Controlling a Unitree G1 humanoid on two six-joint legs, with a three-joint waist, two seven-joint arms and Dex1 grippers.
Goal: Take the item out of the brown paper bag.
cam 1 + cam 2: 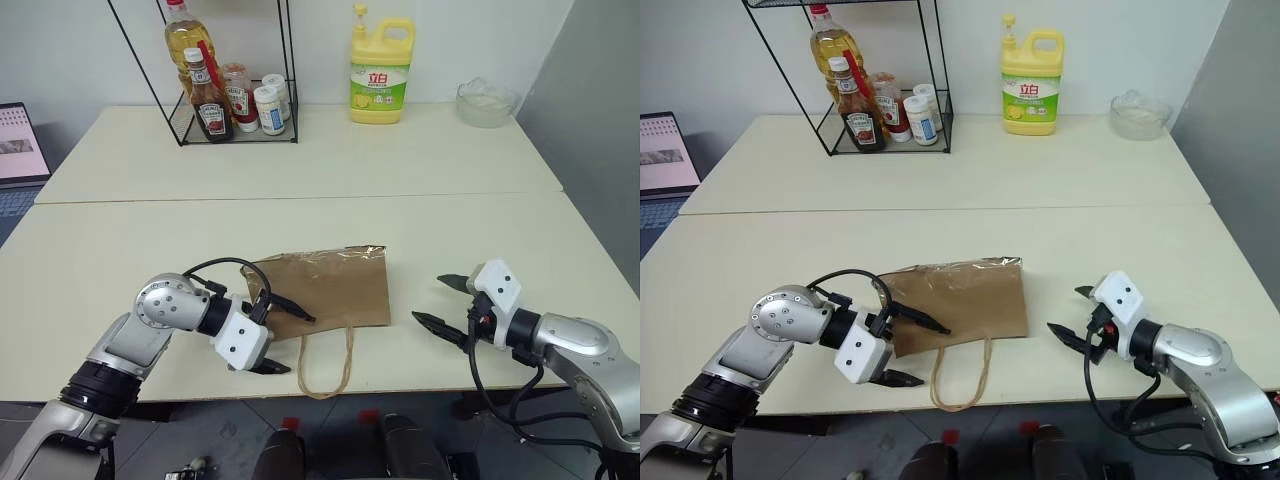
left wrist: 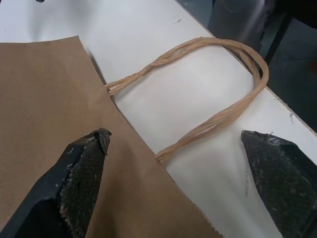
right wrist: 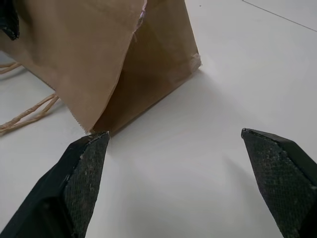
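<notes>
- on the near counter (image 1: 120,250), the brown paper bag (image 1: 330,290) lies flat, its mouth edge toward the front edge of the counter and its twisted paper-cord handles (image 1: 327,368) looping past that edge.
- left hand (image 1: 280,335): released, fingers spread wide; one finger (image 2: 81,186) is over the bag's near left corner, the other (image 2: 282,178) is over bare counter beside the handle loop. nothing is grasped.
- right hand (image 1: 440,303): released, fingers spread wide, just beside the bag's right side, apart from it, pointing toward it. nothing is grasped.
- the item cannot be seen; whether it is inside the bag cannot be told.
- at the back of the far counter: a wire rack (image 1: 235,125) with ketchup bottles (image 1: 210,105) and an oil bottle (image 1: 183,40), a yellow detergent jug (image 1: 381,70), a clear bowl (image 1: 485,103).
</notes>
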